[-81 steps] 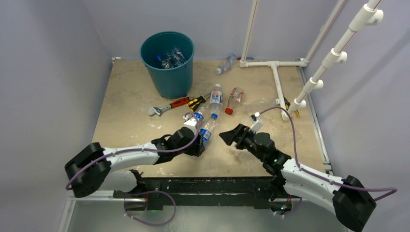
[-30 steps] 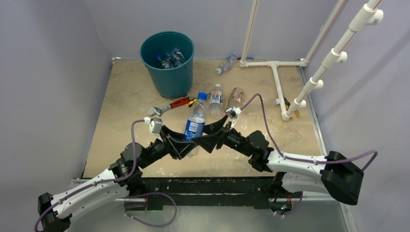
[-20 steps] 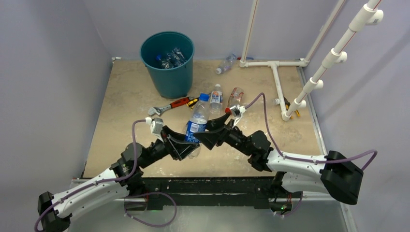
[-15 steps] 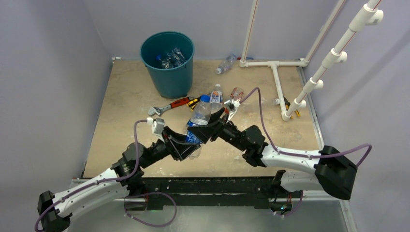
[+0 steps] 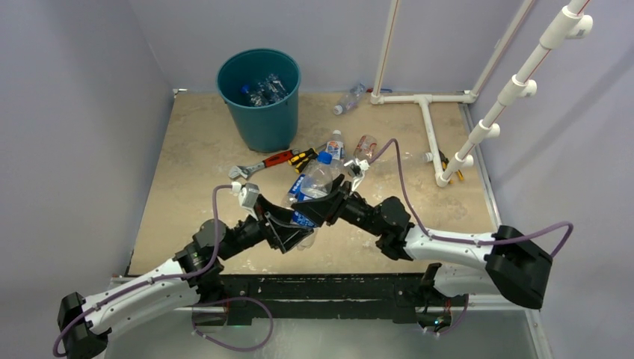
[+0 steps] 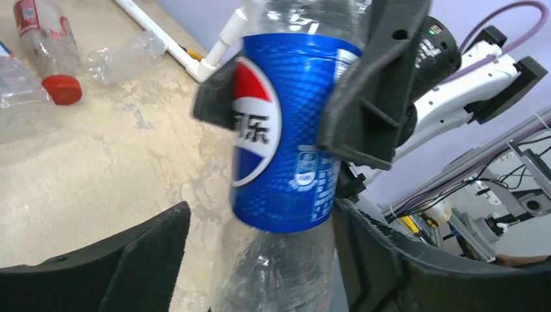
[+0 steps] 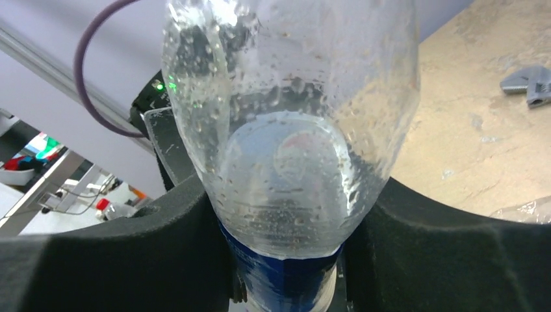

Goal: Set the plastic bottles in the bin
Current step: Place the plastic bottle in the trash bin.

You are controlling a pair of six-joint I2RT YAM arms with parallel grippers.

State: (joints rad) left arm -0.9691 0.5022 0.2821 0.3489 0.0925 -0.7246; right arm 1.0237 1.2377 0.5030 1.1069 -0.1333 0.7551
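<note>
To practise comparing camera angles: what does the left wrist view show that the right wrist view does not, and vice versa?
Only the left wrist view shows the blue label of the held bottle face-on, the right gripper clamped on it, a red-capped bottle lying on the table, and a white pipe. Only the right wrist view shows droplets on the clear body and a grey wrench jaw. Both show the same bottle and the tan table.

Only readable thing is the blue label [image 6: 286, 130] on the lifted bottle [image 6: 279, 273]: Pepsi globe logo plus dark Chinese characters, looks like 可乐. The fine print next to it is too blurry.
</note>
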